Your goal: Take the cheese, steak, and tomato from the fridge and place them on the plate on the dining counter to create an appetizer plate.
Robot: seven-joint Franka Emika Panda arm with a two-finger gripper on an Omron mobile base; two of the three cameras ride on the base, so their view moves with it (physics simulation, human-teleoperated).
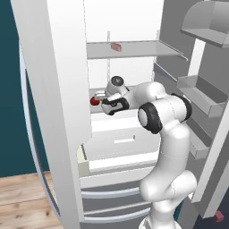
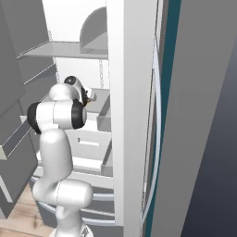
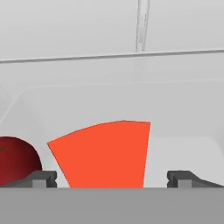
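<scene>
one cheese (image 3: 107,153), one tomato (image 3: 15,159), one steak (image 1: 116,47), one fridge (image 1: 53,89)

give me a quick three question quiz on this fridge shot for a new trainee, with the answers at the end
1. True or false: the gripper is shut on the cheese.
2. In the hand view, which food lies at the cheese's left: A steak, B tomato, C neither?
3. Where does the steak lie in the fridge?

Key:
1. False; its jaws stand open, with the cheese between them.
2. B.
3. On the upper shelf.
</scene>
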